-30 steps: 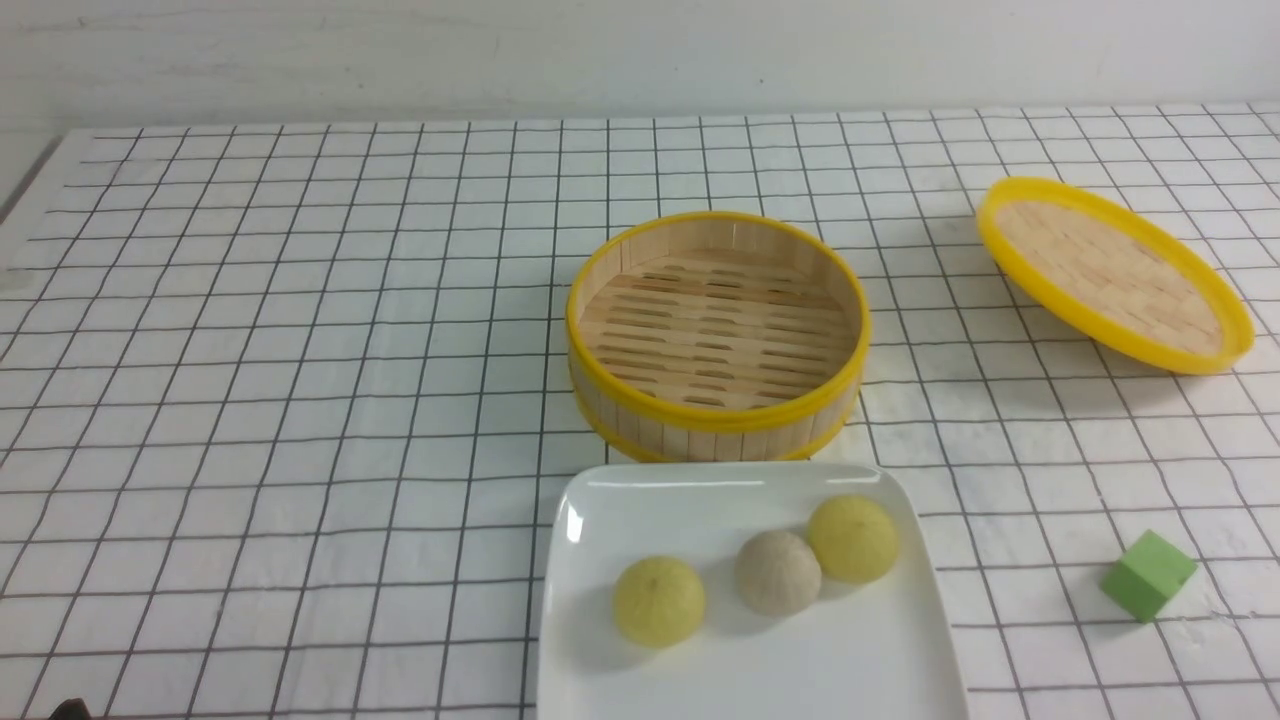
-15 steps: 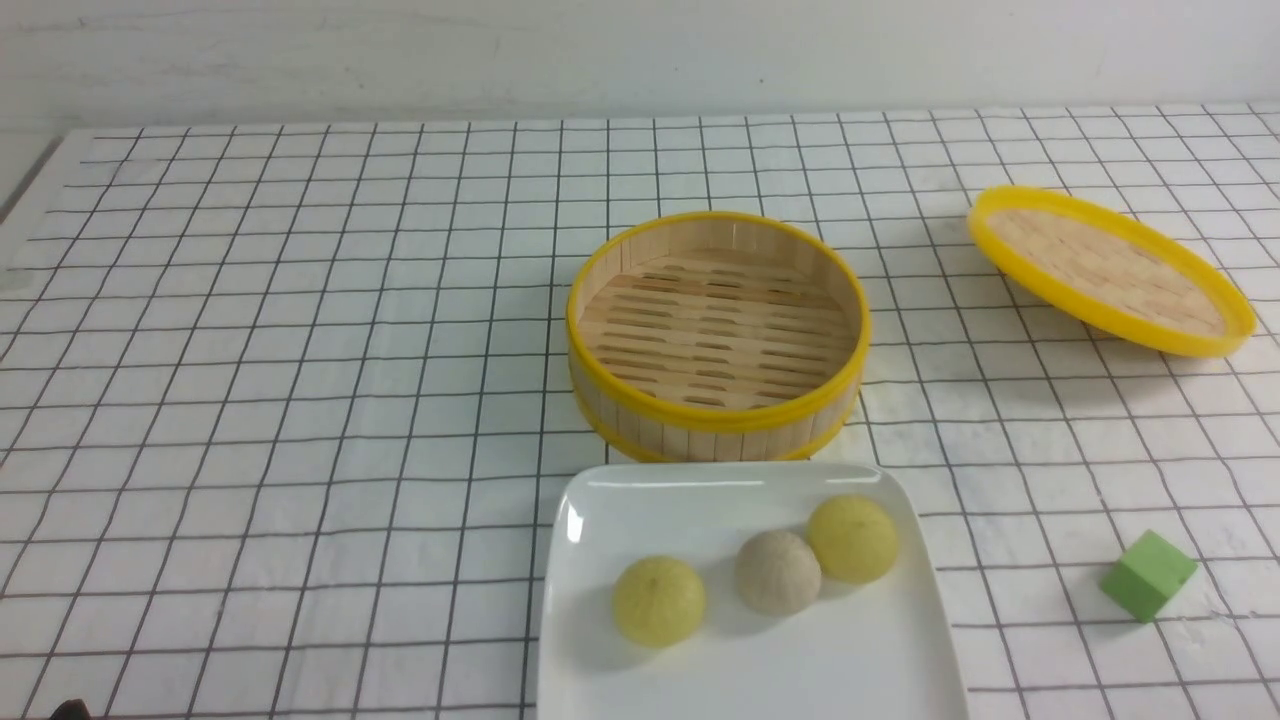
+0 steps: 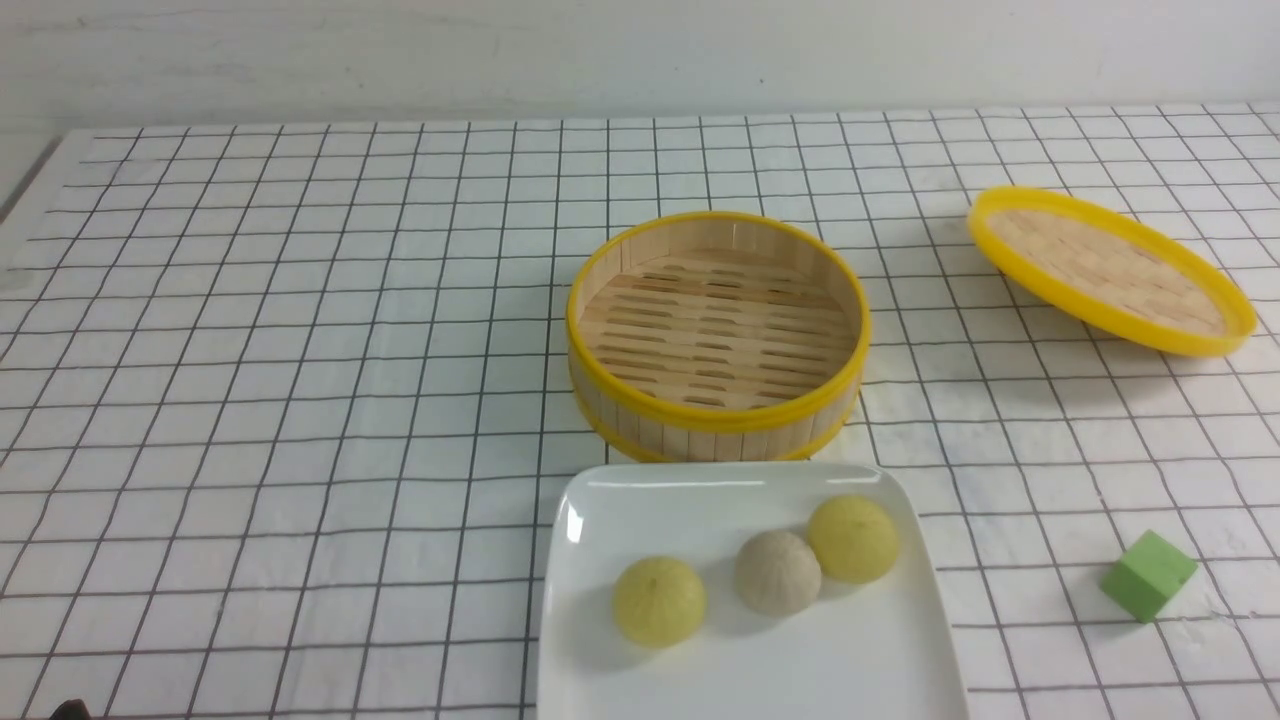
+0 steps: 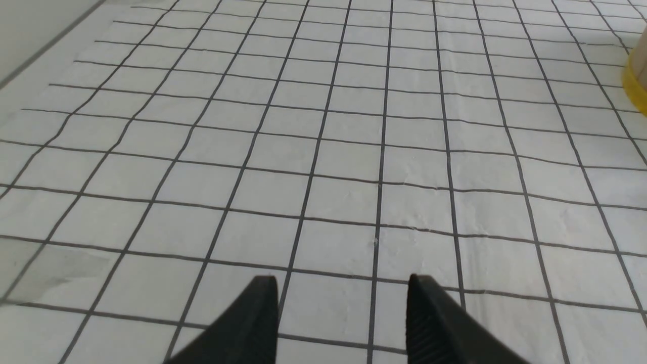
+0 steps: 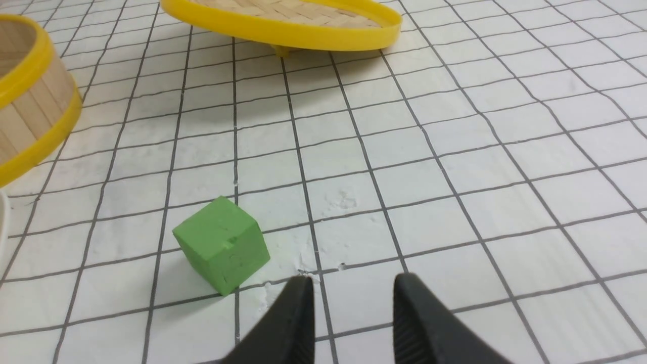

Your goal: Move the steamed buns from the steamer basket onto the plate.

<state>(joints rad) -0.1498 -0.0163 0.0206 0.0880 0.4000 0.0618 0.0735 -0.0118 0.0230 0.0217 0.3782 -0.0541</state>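
Buns: three small round domes on plate [image 3: 880, 660], upright. Left yellow bun [image 3: 659, 600] stands apart, nearer front edge. Beige bun [image 3: 778, 572] in middle, touching right yellow bun [image 3: 853, 538], which sits nearest basket. All three in plate's far half, row slanting away to the right.

Basket [image 3: 716, 425]: round, tall bamboo-slat wall, yellow rim bands, slatted floor bare. Upright on cloth, just behind plate, wall close to plate's far edge.

Plate: glossy white rounded square, shallow raised edges, flat, near edge cut off by front view.
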